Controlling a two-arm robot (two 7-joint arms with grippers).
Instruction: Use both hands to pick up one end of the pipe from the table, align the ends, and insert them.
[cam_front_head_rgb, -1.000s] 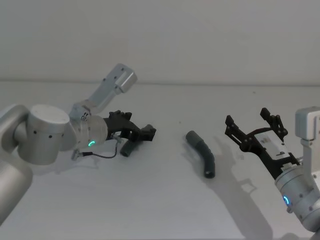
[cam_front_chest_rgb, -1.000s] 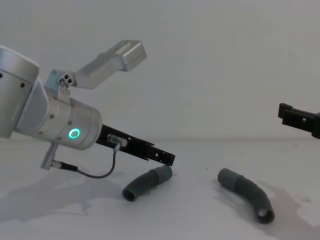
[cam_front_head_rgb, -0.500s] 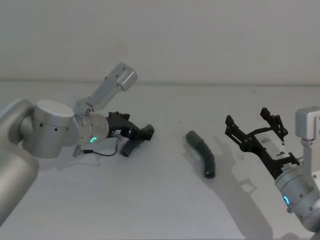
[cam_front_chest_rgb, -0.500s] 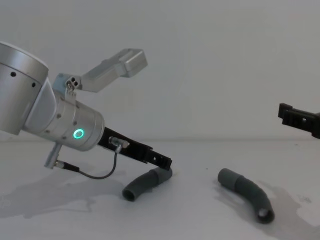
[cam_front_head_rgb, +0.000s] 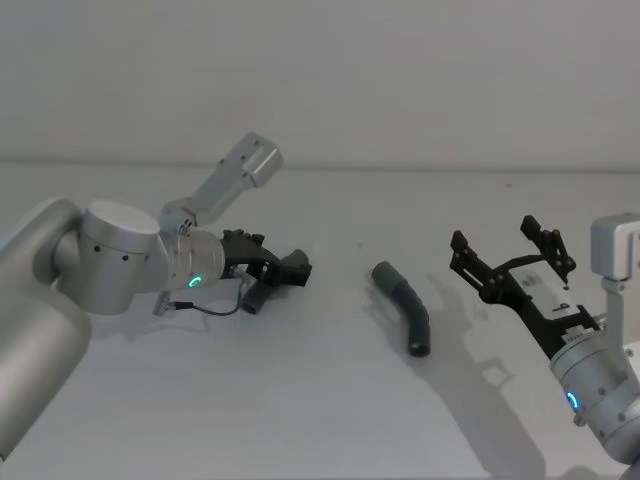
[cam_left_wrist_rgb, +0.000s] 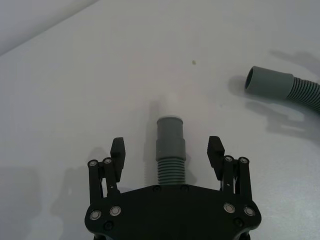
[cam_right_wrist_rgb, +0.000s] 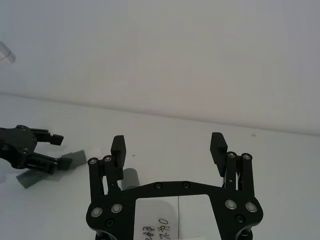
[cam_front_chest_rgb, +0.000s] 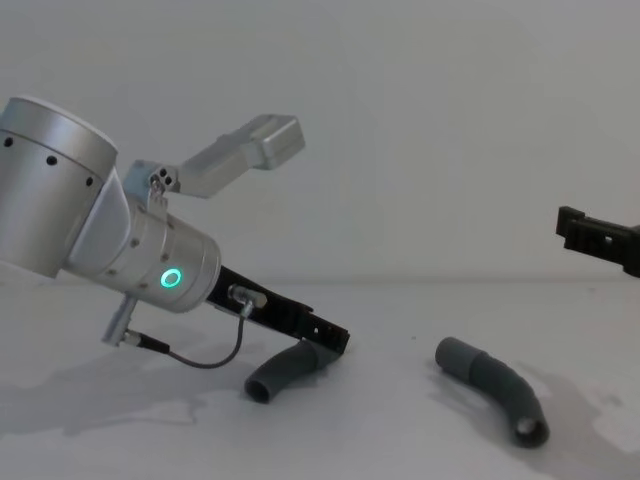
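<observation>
Two dark ribbed pipe pieces lie on the white table (cam_front_head_rgb: 300, 400). The left piece (cam_front_head_rgb: 253, 298) (cam_front_chest_rgb: 280, 370) lies under my left gripper (cam_front_head_rgb: 290, 270) (cam_front_chest_rgb: 330, 340). In the left wrist view this gripper (cam_left_wrist_rgb: 167, 147) is open, its fingers on either side of the smooth grey cuff (cam_left_wrist_rgb: 170, 131), not touching it. The right piece (cam_front_head_rgb: 405, 308) (cam_front_chest_rgb: 495, 385) lies free at the centre, with its cuff (cam_front_head_rgb: 385, 274) pointing toward the left piece. My right gripper (cam_front_head_rgb: 497, 238) (cam_right_wrist_rgb: 168, 145) hovers open to its right, above the table, holding nothing.
A plain pale wall rises behind the table. The left arm's wrist camera (cam_front_head_rgb: 240, 170) sticks up behind its gripper. A thin cable (cam_front_chest_rgb: 200, 358) loops from the left wrist close to the table. Bare table lies between and in front of the two pieces.
My left gripper has sunk lower and slid a little right, closing in around the left piece near its cuff. The right gripper and both pipe pieces have stayed put.
</observation>
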